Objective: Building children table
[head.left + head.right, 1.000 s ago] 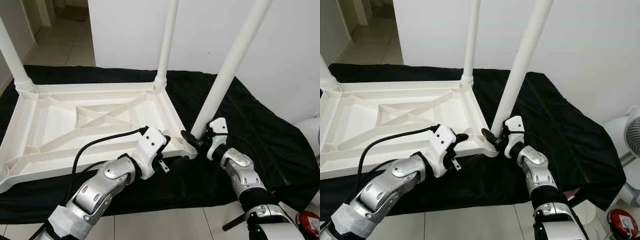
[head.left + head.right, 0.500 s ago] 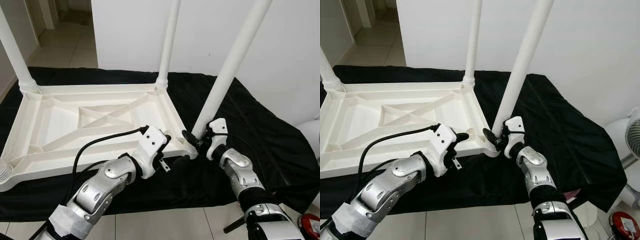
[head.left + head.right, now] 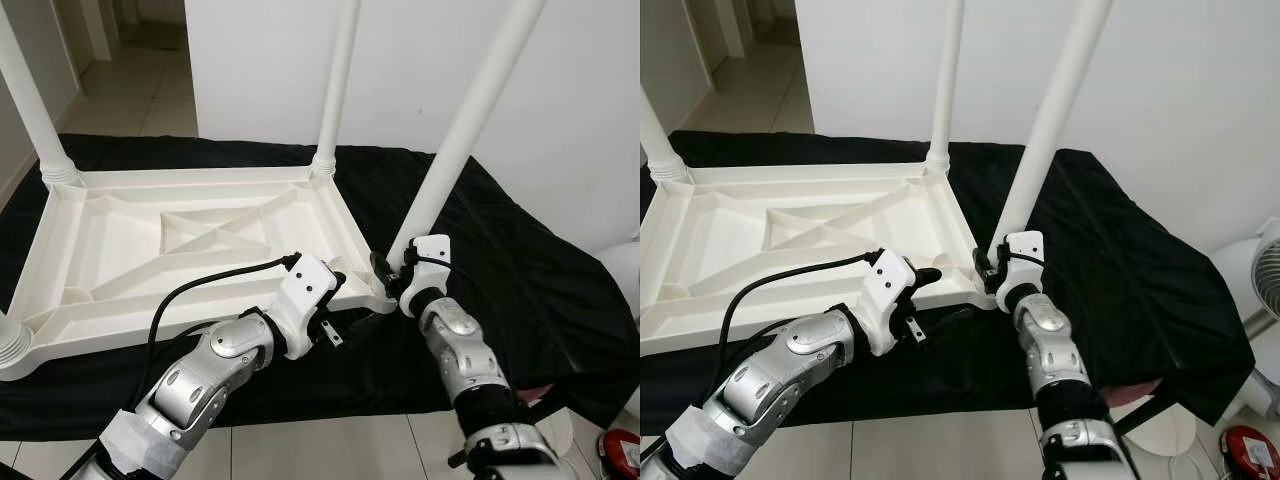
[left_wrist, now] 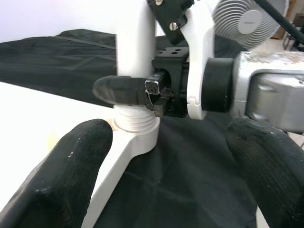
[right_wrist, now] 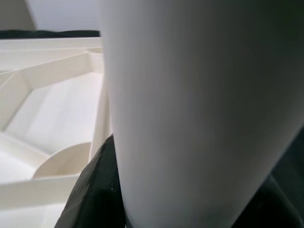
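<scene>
A white plastic children's table top [image 3: 180, 250] lies upside down on a black cloth [image 3: 520, 270] spread over a raised table [image 3: 330, 450], its ribbed underside facing up. Legs already stand in three corner sockets: one at the far left [image 3: 28, 100], one at the far right [image 3: 335, 85], and the threaded base of another at the near left corner [image 3: 8, 345].

The fourth table leg [image 3: 465, 120] rises tilted from the near right corner socket [image 4: 135, 126] — its ridged collar sits in that socket. The right end effector [image 3: 392, 275] is clamped on this leg just above the collar; in the left wrist view one black finger [image 4: 118, 90] wraps across the front of the white tube, and in the right wrist view the leg [image 5: 199, 104] is pressed between the dark pads.

The left end effector [image 3: 930, 290] hovers just beside the same corner, at the table's near edge, its two black fingers [image 4: 66, 175] spread wide apart and gripping nothing — they frame the socket in the left wrist view.

A white fan [image 3: 1265, 270] stands at the right past the cloth, against the white wall [image 3: 1160, 80]
</scene>
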Robot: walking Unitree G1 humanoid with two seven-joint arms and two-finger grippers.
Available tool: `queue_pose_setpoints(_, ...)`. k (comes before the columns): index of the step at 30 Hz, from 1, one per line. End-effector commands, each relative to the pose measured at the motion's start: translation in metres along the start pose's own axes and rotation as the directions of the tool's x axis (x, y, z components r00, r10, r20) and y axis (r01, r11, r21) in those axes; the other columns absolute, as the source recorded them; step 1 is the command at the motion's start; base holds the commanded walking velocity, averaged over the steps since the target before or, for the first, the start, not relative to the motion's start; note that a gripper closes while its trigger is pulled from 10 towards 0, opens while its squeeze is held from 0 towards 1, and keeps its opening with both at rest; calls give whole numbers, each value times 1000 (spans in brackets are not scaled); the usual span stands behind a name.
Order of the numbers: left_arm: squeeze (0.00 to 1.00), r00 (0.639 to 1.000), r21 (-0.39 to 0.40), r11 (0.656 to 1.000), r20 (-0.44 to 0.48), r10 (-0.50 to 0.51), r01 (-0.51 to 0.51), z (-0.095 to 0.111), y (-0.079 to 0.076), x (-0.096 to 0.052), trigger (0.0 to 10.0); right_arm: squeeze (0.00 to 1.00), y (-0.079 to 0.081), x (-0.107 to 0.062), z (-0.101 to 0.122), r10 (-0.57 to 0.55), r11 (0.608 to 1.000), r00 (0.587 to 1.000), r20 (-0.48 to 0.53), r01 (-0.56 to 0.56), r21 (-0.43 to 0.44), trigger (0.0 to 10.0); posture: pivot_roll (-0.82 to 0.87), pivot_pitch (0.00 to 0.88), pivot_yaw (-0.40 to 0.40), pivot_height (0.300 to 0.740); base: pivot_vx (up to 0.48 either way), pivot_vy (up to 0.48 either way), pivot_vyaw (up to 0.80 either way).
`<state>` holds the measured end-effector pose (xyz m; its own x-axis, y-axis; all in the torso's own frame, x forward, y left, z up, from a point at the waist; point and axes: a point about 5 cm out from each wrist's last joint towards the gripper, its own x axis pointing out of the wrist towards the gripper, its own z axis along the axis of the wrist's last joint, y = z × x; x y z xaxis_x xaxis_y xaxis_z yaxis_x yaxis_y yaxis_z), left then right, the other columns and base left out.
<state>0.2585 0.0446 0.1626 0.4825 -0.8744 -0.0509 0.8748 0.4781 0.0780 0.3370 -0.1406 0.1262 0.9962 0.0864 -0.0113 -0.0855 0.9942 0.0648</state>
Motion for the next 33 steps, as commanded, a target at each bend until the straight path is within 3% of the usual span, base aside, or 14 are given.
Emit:
queue_pose_setpoints(1,0,991,8,991,4,-134,134,2,-10,1,10000,0,-19,-6,-10,-139,990,988,-63,139,-1,10000,-8,0,-98,740,0,0,0)
queue_pose_setpoints(5,0,991,10,991,4,-136,136,2,-11,2,10000,0,-11,-16,-12,-238,971,968,-83,239,-1,10000,-9,0,-101,740,0,0,0)
queue_pose_setpoints(6,0,991,9,991,5,-137,137,2,-11,2,10000,0,2,-29,-16,-299,952,948,-111,305,34,10000,-8,0,-104,740,0,0,0)
queue_pose_setpoints(10,0,991,7,991,6,-137,137,2,-12,2,10000,0,12,-34,-17,-281,957,952,-124,288,43,10000,-7,0,-105,740,0,0,0)
queue_pose_setpoints(16,0,990,7,990,5,-140,140,1,-12,2,10000,0,8,-33,-13,-291,955,949,-121,295,20,10000,-10,0,-107,740,0,0,0)
queue_pose_setpoints(17,0,990,6,990,5,-139,139,1,-12,2,10000,94,8,-34,-13,-295,954,947,-128,300,19,10000,-10,0,-107,740,0,0,0)
queue_pose_setpoints(20,0,990,6,990,6,-137,137,1,-12,2,10000,94,9,-34,-13,-295,954,946,-133,301,20,10000,-10,0,-107,740,0,0,0)
queue_pose_setpoints(21,0,991,5,991,7,-136,136,2,-12,2,10000,1000,10,-34,-13,-284,957,950,-132,289,23,10000,-9,0,-111,740,0,0,0)
queue_pose_setpoints(28,0,991,5,991,8,-135,135,2,-12,2,10000,1000,9,-33,-10,-252,966,962,-110,256,27,10000,-10,0,-111,740,0,0,0)
queue_pose_setpoints(33,0,991,4,991,4,-135,135,1,-13,1,10000,1000,-6,-27,1,-99,995,994,-38,100,17,10000,-12,0,-109,740,0,0,0)
